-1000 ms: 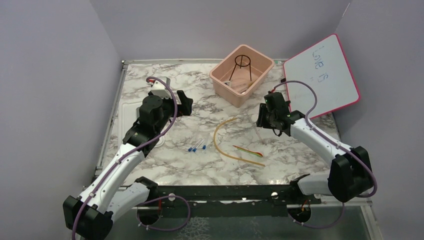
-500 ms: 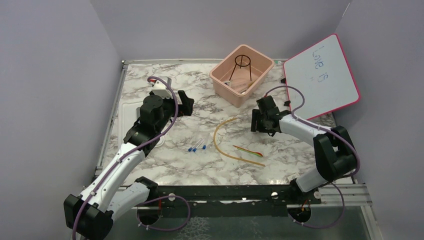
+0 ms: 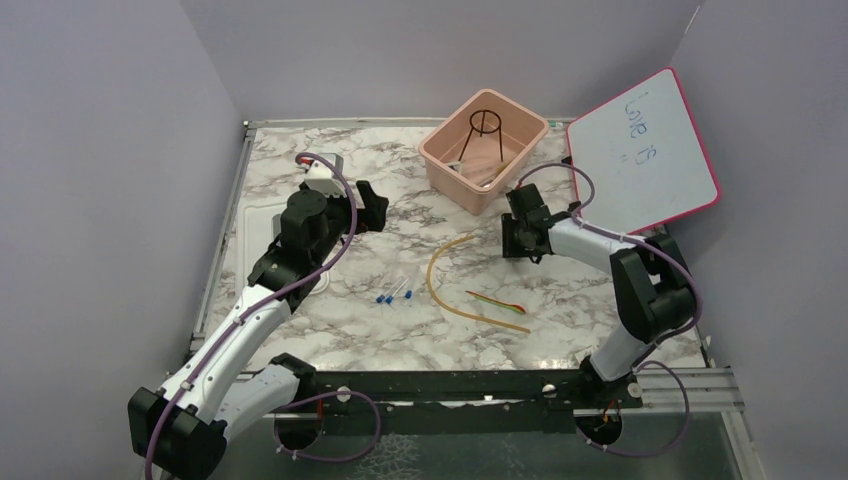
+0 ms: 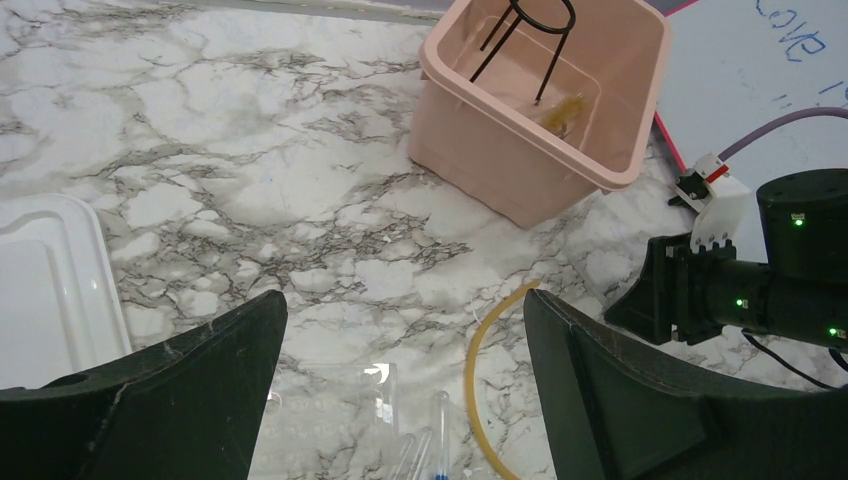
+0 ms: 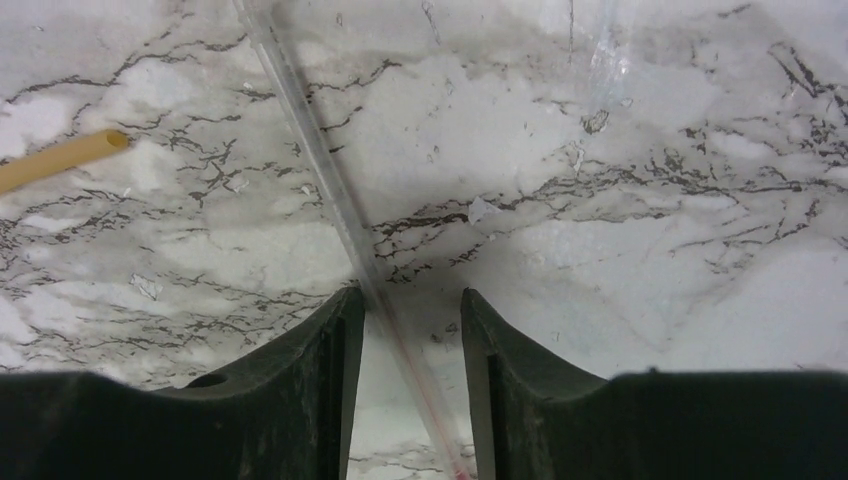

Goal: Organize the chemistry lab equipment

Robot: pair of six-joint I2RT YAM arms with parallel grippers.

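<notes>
Through the right wrist camera I see a thin clear rod (image 5: 330,190) lying on the marble table (image 5: 650,250) between the fingers of the right gripper (image 5: 410,305). Both ends of the rod are cut off. The jaws stand a little apart and grip nothing. The left gripper (image 4: 402,305) hangs wide open and empty. The tan tube (image 3: 437,280) lies mid-table. The black tripod (image 3: 485,122) stands in the pink bin (image 3: 445,160) at the far edge.

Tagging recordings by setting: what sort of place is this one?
Probably a staged robot test cell, not a working lab: a marble-patterned table boxed in by plain walls, with chemistry props such as a wire tripod in a pink bin and a tan tube lying loose.
</notes>
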